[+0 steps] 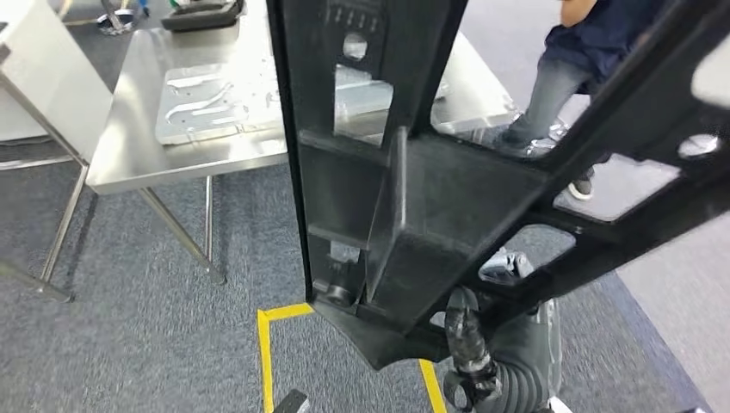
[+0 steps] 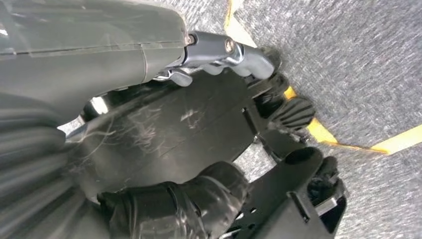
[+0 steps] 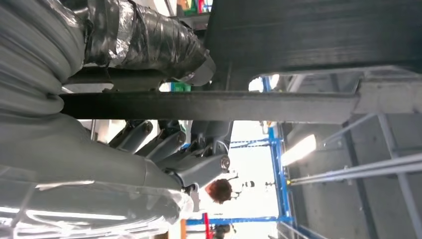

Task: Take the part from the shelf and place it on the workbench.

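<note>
We are mid-carry: the black part (image 1: pixel 448 206) fills the frame's centre, only our right hand (image 3: pixel 164 104) clamped on it. The steel surface (image 1: pixel 129 155) waits upper left, probably needing a walk closer before lowering.

Grey short-pile carpet floor (image 1: pixel 146 344) with yellow tape lines (image 1: pixel 265 353) forming a corner marking. A stainless-steel table with slanted tubular legs (image 1: pixel 129 155) stands on the carpet; on its top lies a flat silver metal plate with curved slots (image 1: pixel 207 103), and a dark tray-like object (image 1: pixel 202 15) sits at its far edge. A second pale table (image 1: pixel 43 69) stands beside it. A person in grey trousers and a dark blue top (image 1: pixel 559 77) stands on a lighter smooth floor strip (image 1: pixel 680 284). Overhead, a blue steel frame (image 3: pixel 276 169) and a bright elongated ceiling light (image 3: pixel 298 149).
</note>
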